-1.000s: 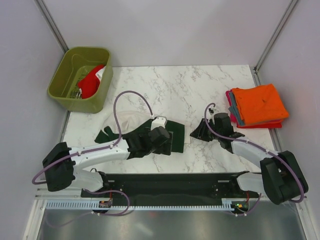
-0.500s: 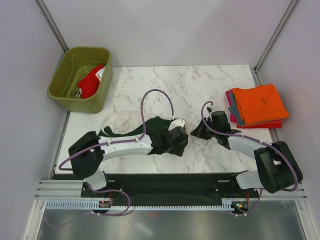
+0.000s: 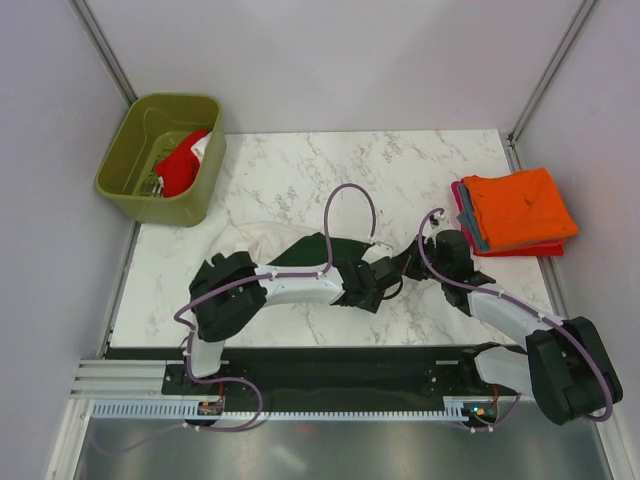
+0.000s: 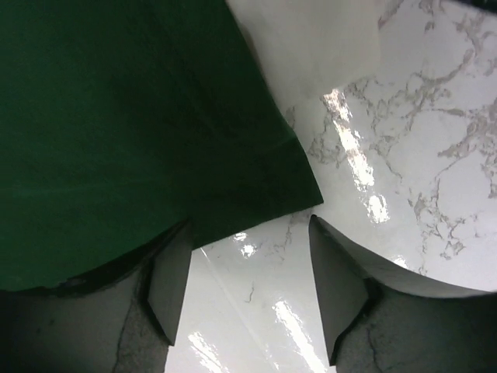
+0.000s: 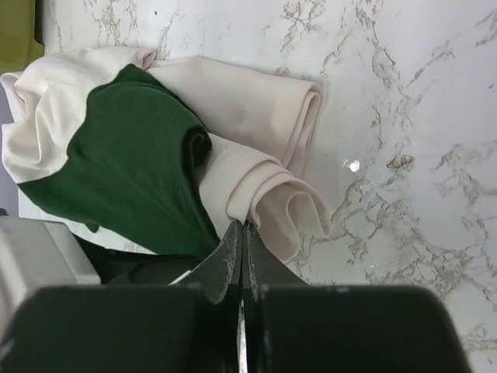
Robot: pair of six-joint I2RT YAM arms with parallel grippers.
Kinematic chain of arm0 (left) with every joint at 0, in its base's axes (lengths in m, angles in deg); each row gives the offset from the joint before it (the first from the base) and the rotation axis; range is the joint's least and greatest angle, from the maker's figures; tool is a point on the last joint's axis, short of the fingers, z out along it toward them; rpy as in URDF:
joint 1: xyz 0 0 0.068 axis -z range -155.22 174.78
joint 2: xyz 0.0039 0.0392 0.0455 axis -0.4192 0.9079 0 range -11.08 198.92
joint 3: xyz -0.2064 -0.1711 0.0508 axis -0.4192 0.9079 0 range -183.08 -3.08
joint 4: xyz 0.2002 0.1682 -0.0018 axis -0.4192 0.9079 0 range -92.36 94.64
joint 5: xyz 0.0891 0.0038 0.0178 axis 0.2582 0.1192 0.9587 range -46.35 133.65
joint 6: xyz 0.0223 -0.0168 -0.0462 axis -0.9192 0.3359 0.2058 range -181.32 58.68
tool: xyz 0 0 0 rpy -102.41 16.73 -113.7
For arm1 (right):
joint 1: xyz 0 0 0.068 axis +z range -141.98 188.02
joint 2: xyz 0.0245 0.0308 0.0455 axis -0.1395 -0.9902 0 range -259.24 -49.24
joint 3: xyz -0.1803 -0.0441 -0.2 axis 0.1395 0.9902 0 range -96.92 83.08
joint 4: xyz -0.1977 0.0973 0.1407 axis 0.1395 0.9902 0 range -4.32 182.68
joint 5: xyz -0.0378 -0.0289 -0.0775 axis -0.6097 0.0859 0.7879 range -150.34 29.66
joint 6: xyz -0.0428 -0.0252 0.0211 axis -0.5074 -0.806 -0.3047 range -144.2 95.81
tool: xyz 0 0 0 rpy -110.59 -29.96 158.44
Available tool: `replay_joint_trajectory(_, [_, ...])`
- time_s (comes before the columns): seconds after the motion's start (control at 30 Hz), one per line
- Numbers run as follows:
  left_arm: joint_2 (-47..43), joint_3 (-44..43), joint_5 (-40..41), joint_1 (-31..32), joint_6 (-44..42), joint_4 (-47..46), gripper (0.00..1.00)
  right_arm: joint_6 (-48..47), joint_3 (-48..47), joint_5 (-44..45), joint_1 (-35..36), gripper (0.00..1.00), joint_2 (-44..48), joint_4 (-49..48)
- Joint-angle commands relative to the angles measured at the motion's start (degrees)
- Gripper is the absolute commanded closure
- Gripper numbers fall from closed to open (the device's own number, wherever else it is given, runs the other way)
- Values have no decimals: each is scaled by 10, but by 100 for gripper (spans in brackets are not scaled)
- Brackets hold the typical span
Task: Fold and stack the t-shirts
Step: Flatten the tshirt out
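Observation:
The cream t-shirt with dark green sleeves lies bunched in the middle of the table. In the right wrist view its cream folds and a green sleeve are plain. My right gripper is shut on a cream fold of this shirt; it is just right of the shirt in the top view. My left gripper is open over bare marble, with the green sleeve's edge at its fingertips; in the top view it is close to the right gripper. A folded stack with the orange shirt on top lies at the right.
An olive-green bin stands at the back left with a red shirt in it. The left arm lies across the near middle of the marble table. Grey walls close in the table on three sides.
My left gripper has swung right along the shirt to just beside the right gripper. The shirt lies about where it was. The right gripper stayed about where it was.

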Motion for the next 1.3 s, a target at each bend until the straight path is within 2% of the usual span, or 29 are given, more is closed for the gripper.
replay_joint_trajectory(0.0, [20,-26,58,3,13,20,33,17,16,9,-4,100,15,-36])
replay_joint_trajectory(0.07, [33,-30,68,2,22,21,35,21,26,10,-4,100,19,-45])
replay_joint_trajectory(0.17, [43,-36,81,2,32,21,46,25,33,12,-6,100,24,-47])
replay_joint_trajectory(0.2, [43,-36,84,2,31,20,55,26,34,15,-8,100,25,-45])
replay_joint_trajectory(0.27, [31,-31,86,2,32,21,64,24,36,19,-11,100,27,-42])
replay_joint_trajectory(0.37, [0,-5,97,-1,34,21,93,18,29,29,-19,100,20,-24])
replay_joint_trajectory(0.4, [-28,16,94,-4,36,23,98,15,27,32,-27,100,16,-16])
replay_joint_trajectory(0.47, [-68,42,89,-18,36,22,98,14,21,34,-47,100,6,-4])
replay_joint_trajectory(0.6, [-200,132,88,-49,29,29,98,14,22,28,-88,100,-1,9])
replay_joint_trajectory(0.63, [-258,146,87,-59,29,39,98,16,25,29,-95,100,-1,16])
replay_joint_trajectory(0.7, [-326,185,82,-98,25,54,98,18,28,32,-114,100,2,22])
replay_joint_trajectory(0.73, [-395,198,78,-116,24,59,98,19,30,34,-118,100,4,27])
replay_joint_trajectory(0.87, [-549,256,30,-248,-13,69,98,17,45,43,-122,100,24,35])
replay_joint_trajectory(0.93, [-595,263,39,-272,-13,90,98,13,49,39,-122,100,31,37])
replay_joint_trajectory(1.03, [-645,246,38,-273,-7,108,98,7,46,27,-122,87,48,53])
replay_joint_trajectory(1.07, [-658,228,45,-273,-1,117,98,0,40,20,-122,66,60,58])
replay_joint_trajectory(1.13, [-666,205,63,-274,-15,148,98,-10,30,-3,-122,49,74,73])
replay_joint_trajectory(1.27, [-682,111,119,-275,-49,214,98,-39,12,-43,-120,48,110,105])
